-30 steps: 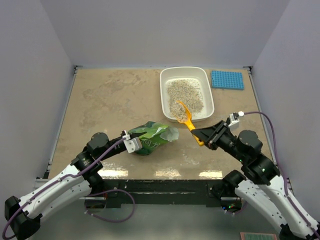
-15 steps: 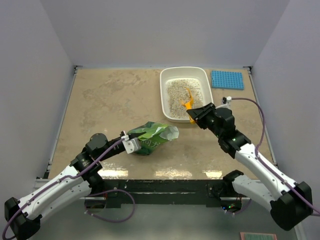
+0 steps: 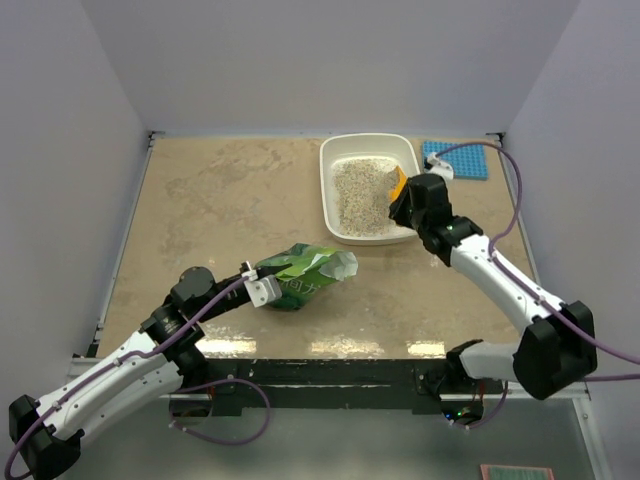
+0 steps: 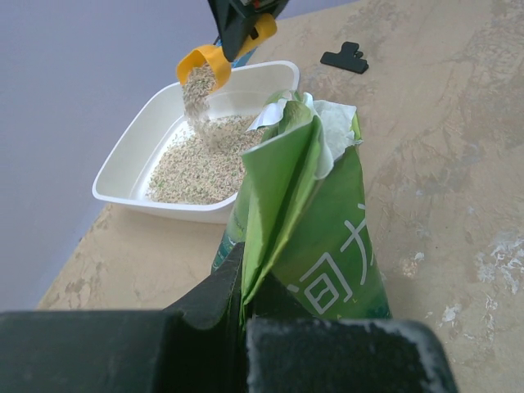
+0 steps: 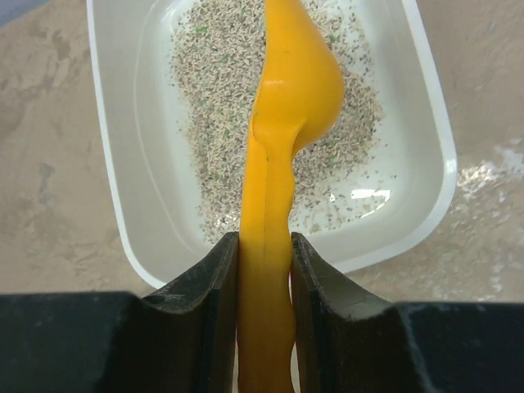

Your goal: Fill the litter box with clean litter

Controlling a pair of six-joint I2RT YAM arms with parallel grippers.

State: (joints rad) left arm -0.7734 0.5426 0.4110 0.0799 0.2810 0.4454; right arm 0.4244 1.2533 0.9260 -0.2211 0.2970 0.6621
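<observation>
The white litter box (image 3: 326, 190) stands at the back right of the table, holding beige-grey litter (image 3: 360, 192). My right gripper (image 3: 403, 197) is shut on the handle of an orange-yellow scoop (image 5: 282, 123), held over the box's right side. The scoop (image 4: 203, 64) is tipped and granules fall from it onto the litter (image 4: 201, 151) in the box (image 4: 123, 147). The box (image 5: 106, 164) and litter (image 5: 213, 74) lie under the scoop. My left gripper (image 3: 262, 287) is shut on the edge of the crinkly green bag (image 3: 300, 272), which is held up with its mouth open (image 4: 315, 213).
A blue studded mat (image 3: 456, 160) lies right of the box at the back. A black clip (image 4: 344, 59) lies on the table beyond the bag. Grey walls enclose the table on three sides.
My right arm has swung the scoop down and further back over the litter box, and tipped it so litter pours out. My left arm and the bag have not moved.
</observation>
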